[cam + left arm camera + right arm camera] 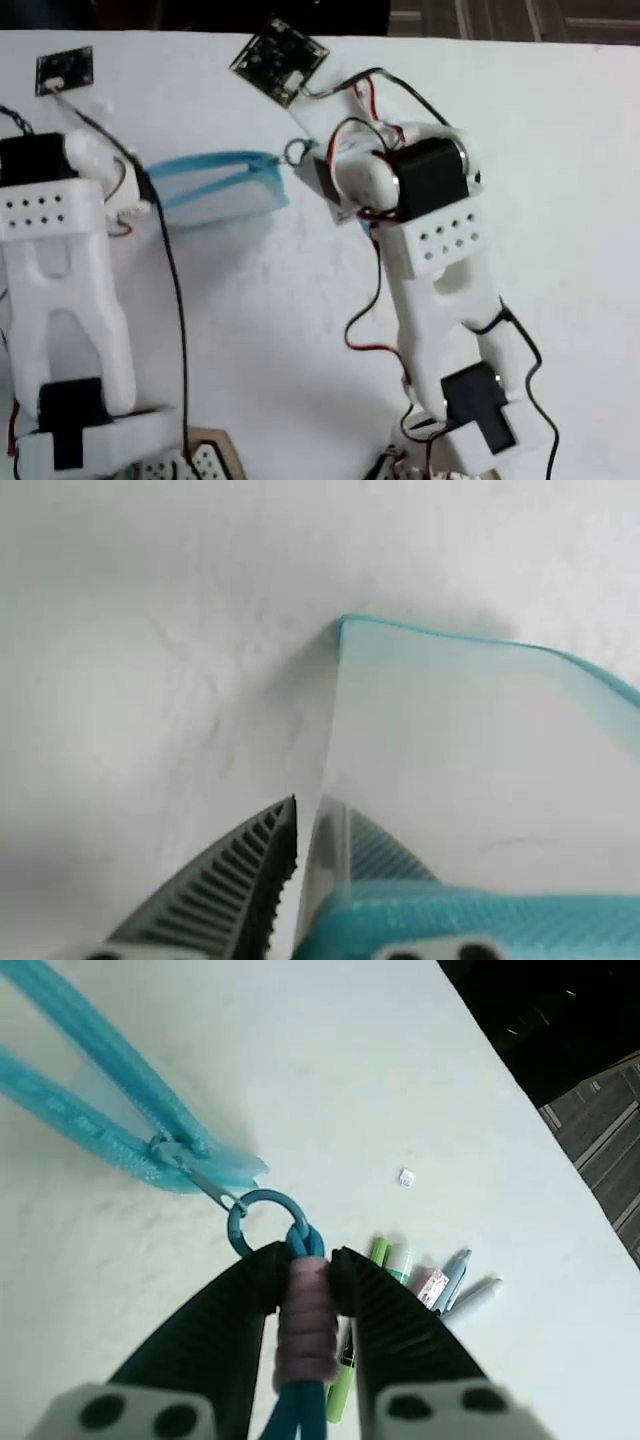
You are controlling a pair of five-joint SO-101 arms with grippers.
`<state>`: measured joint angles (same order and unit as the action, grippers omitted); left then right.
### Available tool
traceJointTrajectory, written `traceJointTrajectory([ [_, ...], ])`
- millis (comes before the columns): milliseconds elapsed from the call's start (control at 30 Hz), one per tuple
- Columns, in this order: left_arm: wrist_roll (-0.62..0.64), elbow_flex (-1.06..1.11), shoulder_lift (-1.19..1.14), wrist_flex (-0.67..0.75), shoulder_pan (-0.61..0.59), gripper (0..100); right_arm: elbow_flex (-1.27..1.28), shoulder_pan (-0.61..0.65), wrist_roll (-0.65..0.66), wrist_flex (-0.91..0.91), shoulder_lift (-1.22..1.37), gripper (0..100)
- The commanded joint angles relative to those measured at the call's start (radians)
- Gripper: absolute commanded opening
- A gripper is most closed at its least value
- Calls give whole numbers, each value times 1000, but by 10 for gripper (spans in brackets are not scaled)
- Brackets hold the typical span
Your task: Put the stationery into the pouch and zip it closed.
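A translucent light-blue pouch point(215, 187) lies on the white table between the two arms. Its zipper tapes point(95, 1070) stand apart and meet at the slider point(165, 1150). My left gripper point(312, 815) is shut on the pouch's thin edge point(335, 720), one finger on each side. My right gripper point(305, 1260) is shut on the pink-wrapped pull cord point(303, 1310), which loops through the teal ring point(265, 1222) on the zipper pull. In the high view that ring point(296, 152) sits at the pouch's right end, by the right gripper point(318, 168). Several pens and markers point(425, 1280) lie on the table just past the right gripper.
Two small circuit boards point(65, 68) point(280, 58) are the wrist cameras on my arms, with black cables point(165, 260) running back along the arms from them. A tiny white scrap point(406, 1176) lies beyond the pens. The table edge point(520, 1090) is close behind.
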<state>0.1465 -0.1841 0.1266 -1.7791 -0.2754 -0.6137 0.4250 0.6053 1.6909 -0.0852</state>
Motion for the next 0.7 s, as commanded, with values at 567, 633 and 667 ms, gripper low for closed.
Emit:
traceJointTrajectory([
  [567, 72, -71, 19, -17, -33, 21, 101, -87, 46, 77, -145, 191],
  [633, 61, -25, 85, -17, -28, 21, 110, -153, 34, 77, -61, 190],
  [667, 54, 0, 119, -17, -27, 21, 109, -177, 41, 77, -13, 190],
])
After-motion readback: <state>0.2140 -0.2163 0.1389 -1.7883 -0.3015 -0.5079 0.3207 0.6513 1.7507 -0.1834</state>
